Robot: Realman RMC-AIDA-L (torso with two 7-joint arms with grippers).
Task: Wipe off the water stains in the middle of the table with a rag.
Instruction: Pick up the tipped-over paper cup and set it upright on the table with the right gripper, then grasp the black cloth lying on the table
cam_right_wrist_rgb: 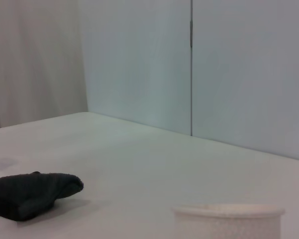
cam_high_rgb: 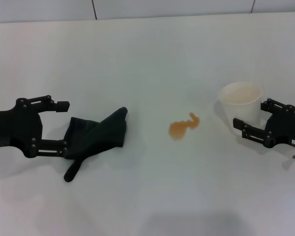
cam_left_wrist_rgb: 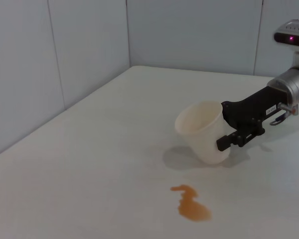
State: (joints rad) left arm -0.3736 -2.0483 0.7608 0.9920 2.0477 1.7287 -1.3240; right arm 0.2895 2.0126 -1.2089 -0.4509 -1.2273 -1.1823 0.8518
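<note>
— What do you see besides the job itself?

— A white paper cup (cam_high_rgb: pixel 241 100) at about three o'clock in my head view, mouth open upward. From the left wrist camera the same cup (cam_left_wrist_rgb: pixel 202 132) leans, its rim tipped to one side.

— Anything else?

— At twelve o'clock, a pale grey panelled wall (cam_high_rgb: pixel 187 7) with thin vertical seams; the right wrist camera shows one seam clearly.
</note>
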